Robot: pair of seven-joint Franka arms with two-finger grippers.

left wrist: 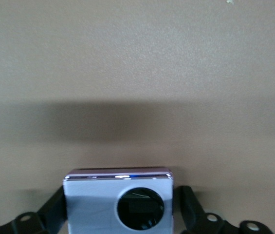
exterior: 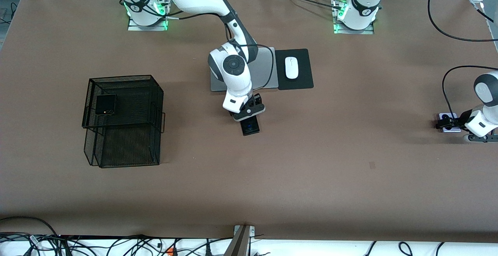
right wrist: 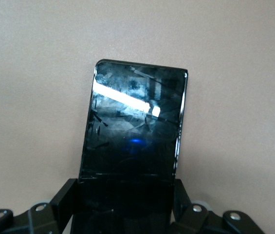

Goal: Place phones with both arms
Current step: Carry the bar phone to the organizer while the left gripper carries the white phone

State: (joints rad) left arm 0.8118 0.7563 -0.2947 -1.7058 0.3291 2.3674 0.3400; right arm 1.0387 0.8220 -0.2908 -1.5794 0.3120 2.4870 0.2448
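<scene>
From my remote station, a small squarish black phone (exterior: 106,104) already lies on the upper tier of the black mesh rack (exterior: 155,92) toward the right arm's end of the table. At mid-table the right gripper (exterior: 249,116) has its jaws pinched on the long slim black phone (exterior: 250,126), glossy and reflective, lying just nearer the camera than the silver laptop (exterior: 268,71). Toward the left arm's end, the left gripper (exterior: 447,123) flanks the lilac-white phone (left wrist: 118,203); whether it grips I cannot tell, and next I judge both must lift toward the rack.

Open tabletop (exterior: 311,162) beside mesh basket (exterior: 122,120)
</scene>
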